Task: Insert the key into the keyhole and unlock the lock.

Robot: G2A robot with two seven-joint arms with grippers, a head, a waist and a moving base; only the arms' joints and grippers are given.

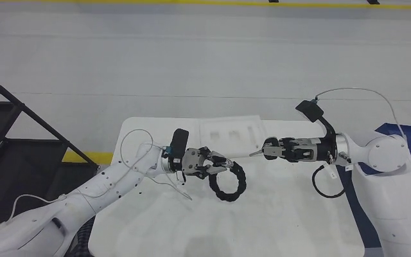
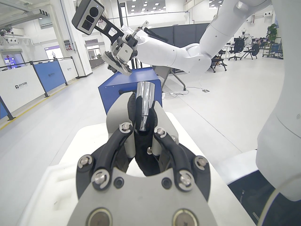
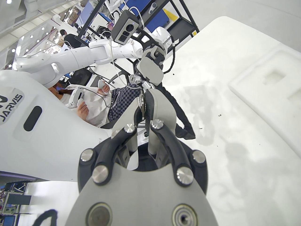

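The left pincer (image 1: 220, 165) is held above the left middle of the white table (image 1: 289, 218), pressed onto the chrome barrel (image 2: 144, 99) of a cable lock. The lock's black cable loop (image 1: 229, 184) hangs from it toward the near side. The keyhole (image 3: 133, 78) in the barrel's end faces right. Just to its right, apart from it, is the key (image 3: 141, 101), not inserted. The right pincer (image 1: 263, 152) pinches the key between its fingers, pointing left at the lock. A white foam tray (image 1: 234, 133) lies on the table beyond the two pincers.
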